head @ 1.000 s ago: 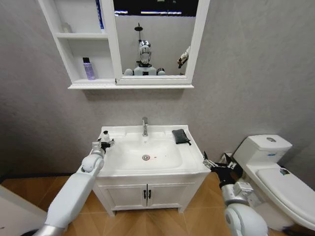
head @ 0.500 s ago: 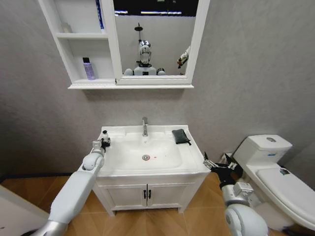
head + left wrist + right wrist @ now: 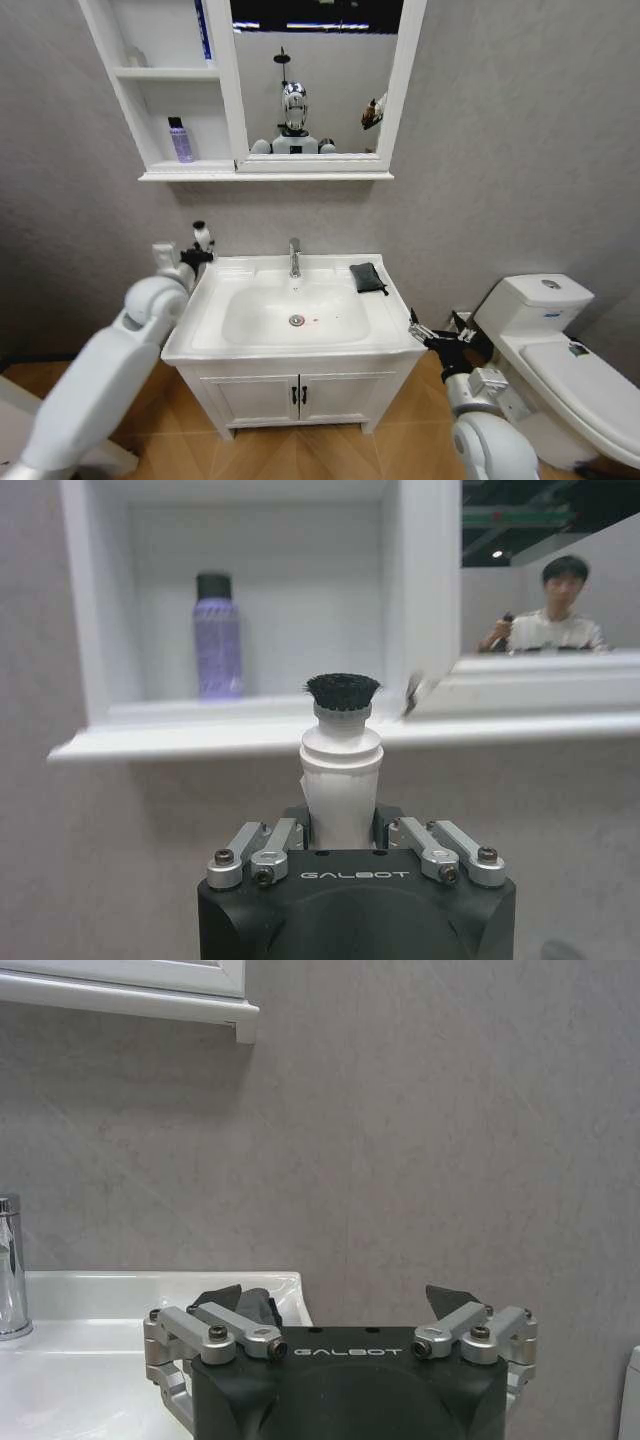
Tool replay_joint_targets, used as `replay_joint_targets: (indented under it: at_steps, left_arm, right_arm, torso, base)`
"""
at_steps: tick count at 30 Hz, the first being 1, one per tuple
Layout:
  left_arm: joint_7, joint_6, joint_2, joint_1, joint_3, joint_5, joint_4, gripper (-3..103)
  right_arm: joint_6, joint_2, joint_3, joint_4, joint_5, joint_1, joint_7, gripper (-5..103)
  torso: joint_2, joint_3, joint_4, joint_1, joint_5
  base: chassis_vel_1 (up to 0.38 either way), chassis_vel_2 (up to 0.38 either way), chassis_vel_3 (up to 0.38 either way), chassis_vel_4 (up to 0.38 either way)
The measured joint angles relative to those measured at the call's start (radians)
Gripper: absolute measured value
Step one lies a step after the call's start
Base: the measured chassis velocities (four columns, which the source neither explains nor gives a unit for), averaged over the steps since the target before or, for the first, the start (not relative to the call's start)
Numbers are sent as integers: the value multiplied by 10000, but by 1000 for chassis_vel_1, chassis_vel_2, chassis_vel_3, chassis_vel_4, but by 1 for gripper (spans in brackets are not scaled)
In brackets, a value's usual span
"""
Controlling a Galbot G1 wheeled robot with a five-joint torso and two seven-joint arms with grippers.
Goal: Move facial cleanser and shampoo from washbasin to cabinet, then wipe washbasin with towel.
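Head view has the left end effector (image 3: 197, 247) up off the washbasin (image 3: 385, 325), just past its left rear corner, and below the cabinet (image 3: 160, 120). It's clamped shut around a white bottle (image 3: 341, 765) with a black cap, neck up; in the left wrist view the open lower shelf (image 3: 190, 712) sits straight ahead and higher. A purple bottle (image 3: 180, 139) stands on that shelf already, so I'd guess this is the second item going up.

To do it well, I'd raise it until the base clears the shelf lip, keep it upright, and go in on the free side toward the mirror (image 3: 315, 75) so it doesn't knock the purple one. Only let go once the base is flat.

Right end effector (image 3: 435, 336) hangs by the washbasin's front right corner, fingers spread wide with nothing in them. Towel (image 3: 367, 277) lies on the right rear of the rim.
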Motion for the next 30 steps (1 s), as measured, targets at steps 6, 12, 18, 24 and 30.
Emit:
replay_joint_targets:
  at_steps: [6, 12, 18, 24, 30]
  left_arm:
    - [-1, 133, -209, -3888, 2000, -1304, 2170, 32]
    - [974, -52, -1207, -6024, 3189, -645, 4702, 32]
    - [1742, -276, -2131, -6983, 3503, 381, 6975, 32]
    - [2016, -417, -2633, -7067, 3445, 761, 7968, 31]
    - [2218, -488, -2896, -7067, 3346, 1114, 8435, 31]
  right_arm:
    - [6, -54, 59, 90, 18, -15, -5, 100]
    - [67, -35, 230, 160, 60, -114, -2, 100]
    - [147, 41, 269, 203, 67, -214, -1, 100]
    - [149, 1, 327, 258, 110, -204, 14, 100]
    - [149, -20, 394, 291, 157, -228, 26, 100]
  torso:
    - [0, 2, -4, 1, -1]
    - [0, 3, -2, 2, -2]
    - [-1, 4, 0, 3, -2]
    - [-1, 3, -2, 2, -3]
    - [-1, 2, -2, 2, -3]
  base:
    - [0, 0, 0, 0]
    - [0, 0, 0, 0]
    - [0, 0, 0, 0]
    - [0, 0, 0, 0]
    - [0, 0, 0, 0]
